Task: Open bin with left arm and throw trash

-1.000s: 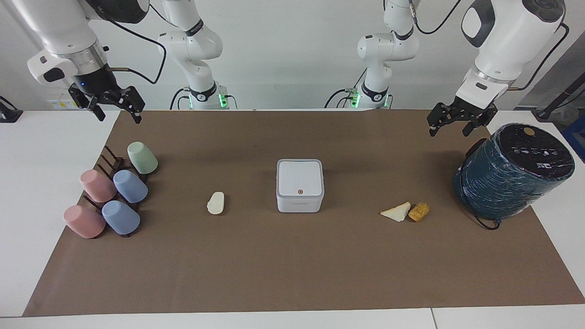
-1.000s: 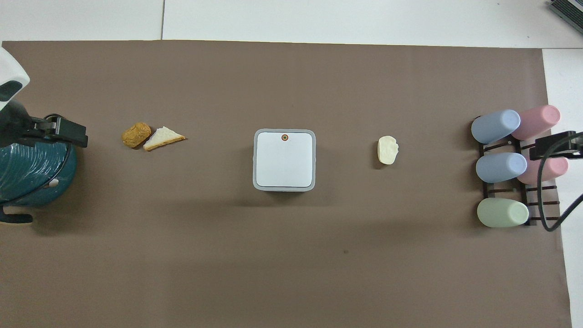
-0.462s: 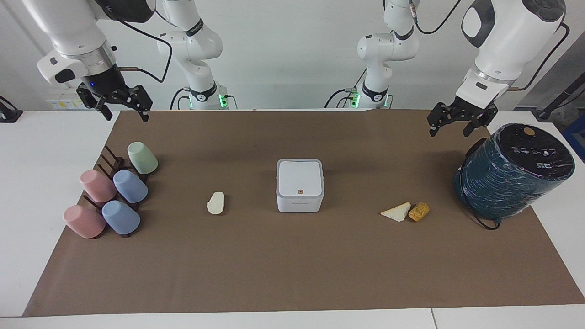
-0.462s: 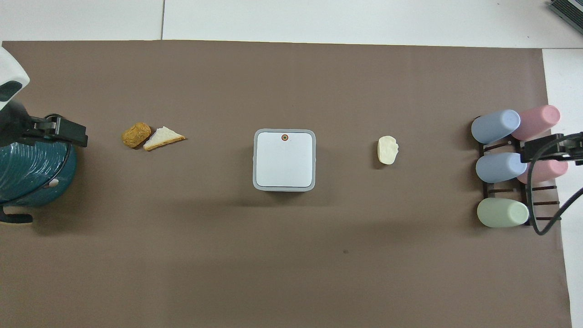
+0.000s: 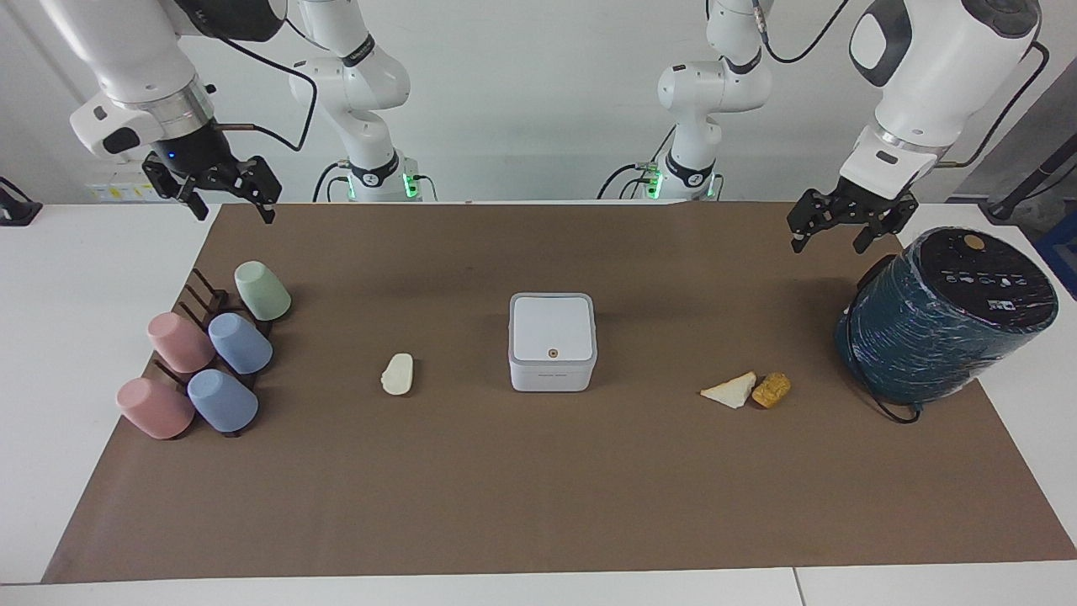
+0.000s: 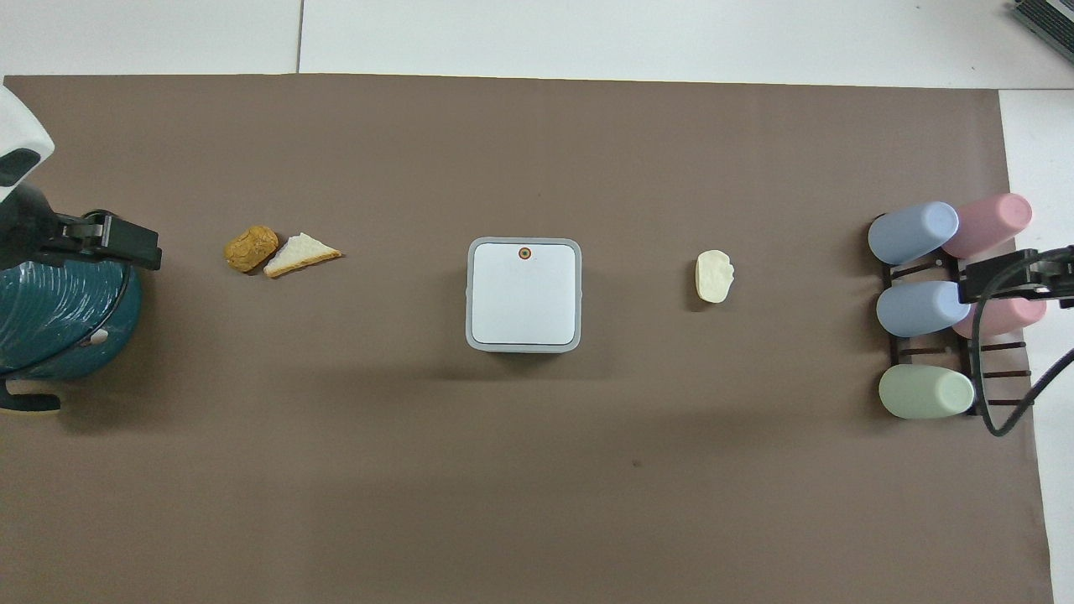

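Observation:
The white square bin [image 5: 552, 341] stands mid-mat with its lid shut, the orange-brown button [image 5: 552, 353] on the lid; it also shows in the overhead view [image 6: 524, 294]. The cream lump [image 5: 398, 374] lies beside the bin toward the right arm's end. The pale wedge [image 5: 730, 390] and golden-brown chunk [image 5: 771, 390] lie touching toward the left arm's end. My left gripper [image 5: 829, 240] hangs open and empty in the air beside the teal cylinder. My right gripper [image 5: 236, 210] hangs open and empty over the mat's corner by the cup rack.
A big teal wrapped cylinder [image 5: 942, 324] with a black cable lies at the left arm's end of the mat. A dark rack [image 5: 198, 295] holding several pastel cups stands at the right arm's end. The brown mat [image 5: 538, 488] covers the table.
My right gripper has shifted a little toward the middle of the table. The left arm, the bin and the scraps have not moved.

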